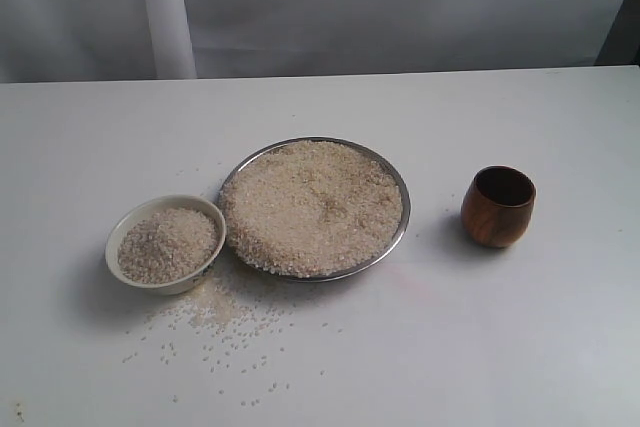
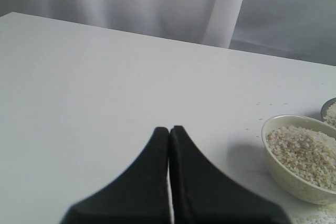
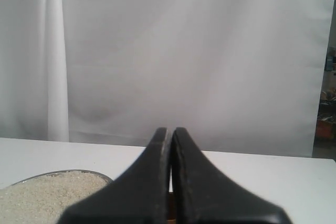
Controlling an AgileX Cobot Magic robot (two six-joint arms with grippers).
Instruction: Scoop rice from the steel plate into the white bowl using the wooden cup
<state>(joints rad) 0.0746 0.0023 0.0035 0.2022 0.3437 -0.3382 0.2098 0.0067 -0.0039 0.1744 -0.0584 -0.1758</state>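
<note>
The steel plate [image 1: 398, 183] lies mid-table, heaped with rice [image 1: 312, 207]. Left of it stands the white bowl [image 1: 122, 239], holding rice up to near its rim. The wooden cup [image 1: 498, 206] stands upright and empty to the right of the plate. Neither gripper shows in the exterior view. In the left wrist view my left gripper [image 2: 169, 128] is shut on nothing, above bare table, with the white bowl [image 2: 286, 174] off to one side. My right gripper [image 3: 169, 129] is shut and empty too; the plate's rim [image 3: 68, 171] and rice [image 3: 42, 198] show beside it.
Loose grains [image 1: 225, 322] are scattered on the white table [image 1: 560, 347] in front of the bowl and plate. A pale curtain [image 1: 400, 7] hangs behind the table's far edge.
</note>
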